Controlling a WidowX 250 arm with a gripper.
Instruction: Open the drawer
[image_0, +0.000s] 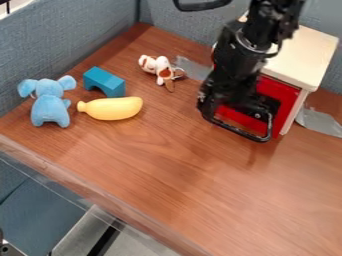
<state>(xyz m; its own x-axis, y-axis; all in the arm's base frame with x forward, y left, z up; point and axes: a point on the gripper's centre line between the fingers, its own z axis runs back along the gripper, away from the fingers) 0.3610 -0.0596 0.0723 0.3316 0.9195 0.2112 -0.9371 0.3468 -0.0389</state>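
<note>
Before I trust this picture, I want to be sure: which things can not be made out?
In the camera view:
- Middle of the red drawer front: hidden by the black arm.
- Left part of the cabinet: behind the arm.
- Metal piece, lower left: cut off by the edge.

Black jointed robot arm (230, 65) with narrow grey ring (248, 48); above the ring, curved black cable (204, 6); below it, small pale screws (257, 115).

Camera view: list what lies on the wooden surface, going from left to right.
Blue plush elephant → teal arch block → yellow toy banana → small brown-and-white plush → red-fronted drawer box with a pale top.
</note>
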